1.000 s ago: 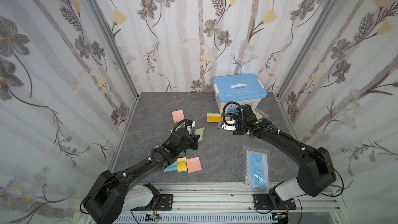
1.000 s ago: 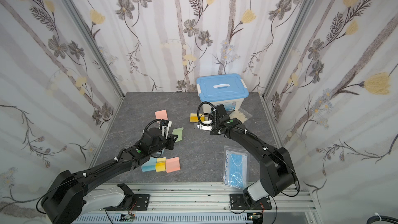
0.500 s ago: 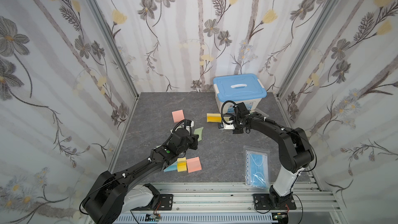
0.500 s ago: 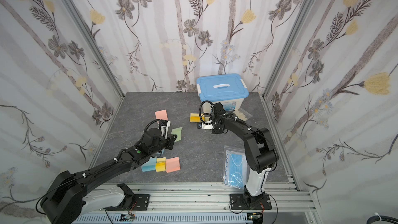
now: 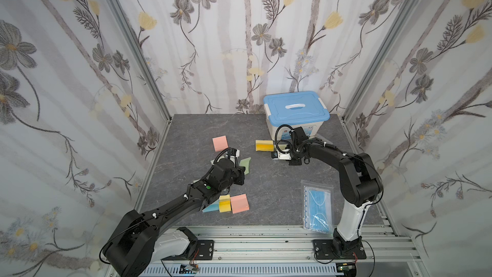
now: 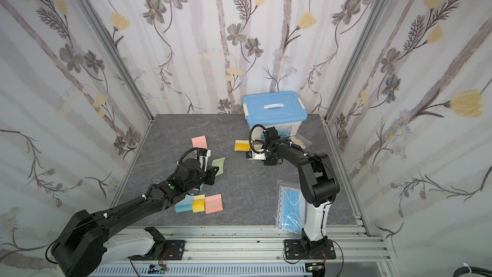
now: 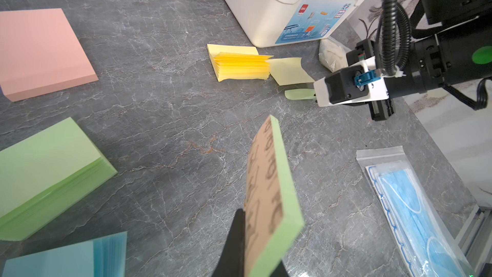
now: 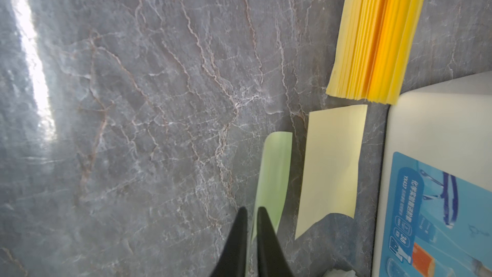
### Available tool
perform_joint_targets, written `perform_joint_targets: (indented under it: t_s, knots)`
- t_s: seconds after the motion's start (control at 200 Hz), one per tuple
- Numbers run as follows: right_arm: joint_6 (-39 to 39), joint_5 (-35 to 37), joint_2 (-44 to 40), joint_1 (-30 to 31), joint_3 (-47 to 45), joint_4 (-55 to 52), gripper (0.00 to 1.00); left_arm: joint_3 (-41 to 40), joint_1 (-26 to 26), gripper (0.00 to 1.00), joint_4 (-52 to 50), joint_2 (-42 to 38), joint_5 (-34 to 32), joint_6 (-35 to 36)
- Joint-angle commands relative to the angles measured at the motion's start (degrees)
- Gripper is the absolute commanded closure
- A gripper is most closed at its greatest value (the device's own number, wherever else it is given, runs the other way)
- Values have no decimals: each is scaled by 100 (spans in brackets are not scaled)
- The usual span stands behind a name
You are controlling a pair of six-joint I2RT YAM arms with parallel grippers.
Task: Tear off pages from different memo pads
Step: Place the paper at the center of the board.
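My right gripper (image 8: pixel 250 215) is just cracking open, leaving the green page (image 8: pixel 274 171) beside the yellow page (image 8: pixel 332 161), so I count that tear done; left gripper (image 7: pixel 261 243) stays clamped on the green pad (image 7: pixel 283 182)

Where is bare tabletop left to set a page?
Free: the far left corner behind the square pink pad; the middle between the front pad cluster and the clear bag of blue masks. Crowded: around the fanned yellow pad by the blue-lidded box, and the green pad in the left gripper.
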Motion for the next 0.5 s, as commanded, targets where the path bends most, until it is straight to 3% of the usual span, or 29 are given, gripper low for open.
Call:
perform_joint_targets:
  t_s: [0.0, 0.12, 0.355, 0.465, 0.495]
  knots:
    - [126, -540, -235, 3, -123, -311, 41, 35, 7, 99, 12, 52, -56, -32]
    - [206, -995, -522, 9, -13, -1138, 41, 51, 7, 98, 34, 88, -29, -67]
    - [553, -947, -805, 107, -330, -1676, 43, 37, 7, 98, 30, 56, -3, -128]
    - [1346, -1000, -1192, 160, -336, -1403, 44, 26, 7, 96, 70, 18, 37, -214]
    - [1658, -1071, -1393, 160, -369, -1243, 38, 34, -1, 95, 93, 38, 60, -254]
